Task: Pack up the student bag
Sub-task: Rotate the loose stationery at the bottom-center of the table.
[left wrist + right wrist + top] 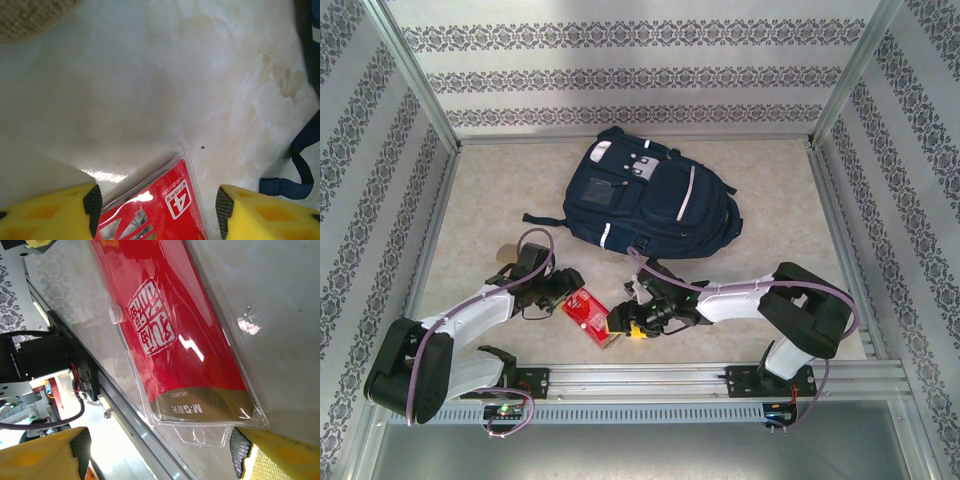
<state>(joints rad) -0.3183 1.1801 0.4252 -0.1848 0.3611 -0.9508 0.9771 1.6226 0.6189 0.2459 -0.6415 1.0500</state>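
Both my left jaws and right jaws stood apart, straddling opposite ends of the red packet (585, 310) on the table (500, 200); the student bag (645, 195) lay flat just beyond it.

Red packet (585, 310): print too small to be read from above. Whether its end nearest the right hand (625, 324) is touched cannot be told there.

Left wrist: packet (160, 210) cut off by the bottom edge, one corner alone being shown. The yellow fingers (50, 215) either side of it are cropped likewise.

Right wrist: packet's (175, 340) far end lost past the top edge.

Right of the packet, the student bag (311, 40) is reduced to a blurred dark strip and a strap (295, 175), both cut by the frame.

Up-left of the packet, a blurred tan shape (30, 17) is left unidentified.
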